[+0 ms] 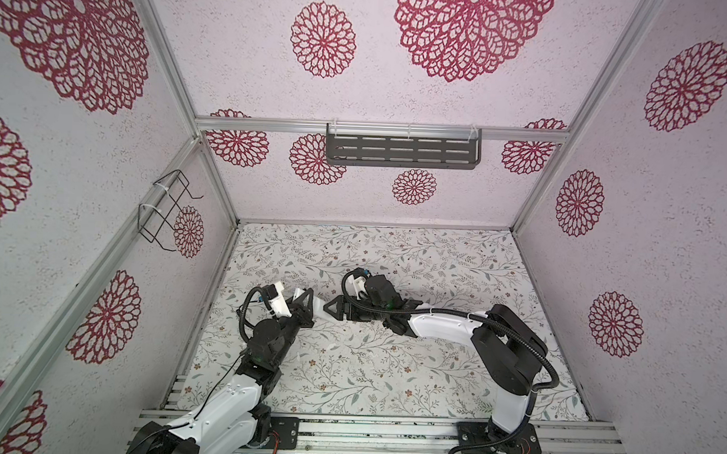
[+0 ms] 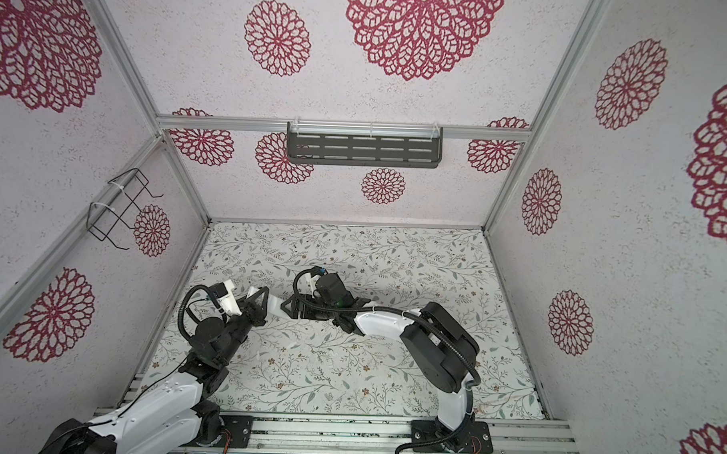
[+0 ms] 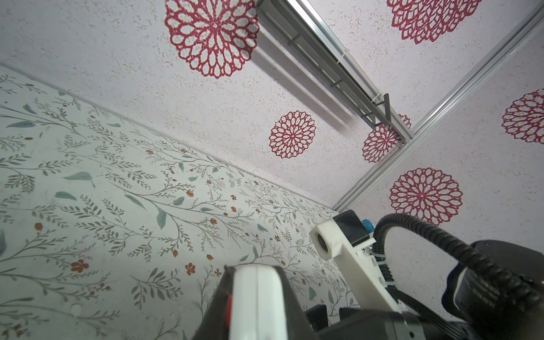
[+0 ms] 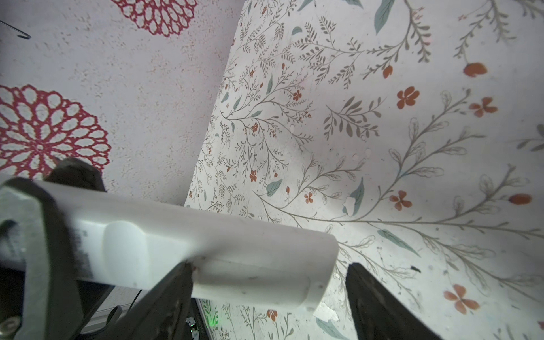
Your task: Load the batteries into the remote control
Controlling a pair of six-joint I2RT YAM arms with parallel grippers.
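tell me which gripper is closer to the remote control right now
Left. The left gripper is shut on the remote control; the right gripper sits at its other end, fingers open either side.

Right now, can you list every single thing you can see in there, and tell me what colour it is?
remote: one, white, held above the table between both end effectors
batteries: none in view
shelf: one, dark grey, on the back wall rail
wire rack: one, black, on the left side wall
table: one, pale with leafy print, under everything
left end effector: one, black, shut on the remote
right end effector: one, black, open around the remote's other end
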